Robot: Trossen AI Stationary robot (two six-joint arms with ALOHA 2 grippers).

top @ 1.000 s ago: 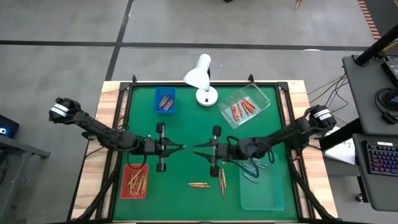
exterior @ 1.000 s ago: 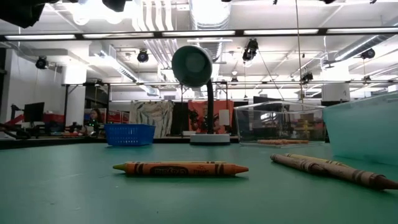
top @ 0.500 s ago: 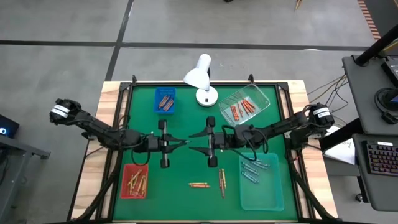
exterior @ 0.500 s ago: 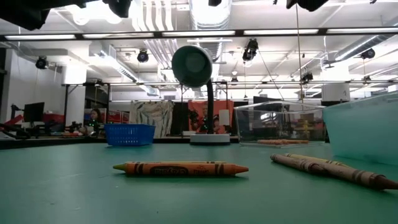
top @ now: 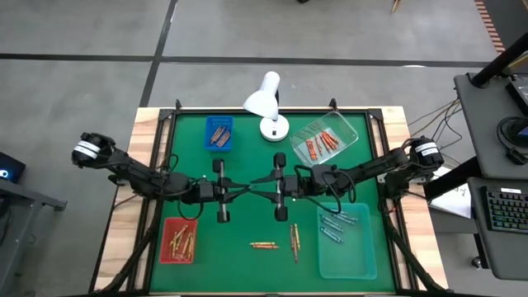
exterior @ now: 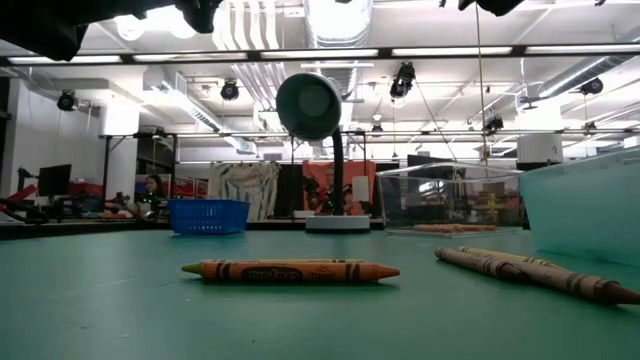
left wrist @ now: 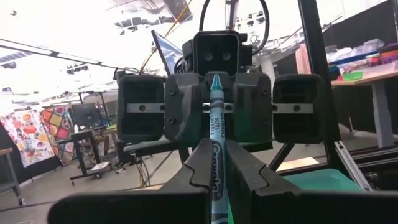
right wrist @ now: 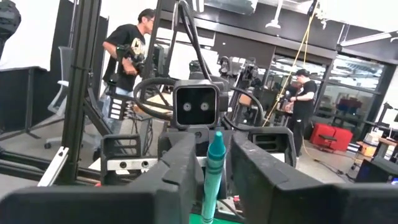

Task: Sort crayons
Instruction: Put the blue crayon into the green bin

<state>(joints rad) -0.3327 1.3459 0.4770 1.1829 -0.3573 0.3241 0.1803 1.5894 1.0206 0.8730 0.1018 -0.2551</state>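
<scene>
High view, both grippers tip to tip at frame centre, left gripper (top: 240,190) clamped on a teal crayon (left wrist: 215,138), right gripper (top: 258,192) fingers slightly apart around its tip, four crayons (top: 264,245) lower centre.

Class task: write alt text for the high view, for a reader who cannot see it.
The left hand and the right hand meet tip to tip over the middle of a green table. Around them sit a blue tray, a red tray, a clear bin and a pale tray, four loose crayons and a white lamp.
</scene>
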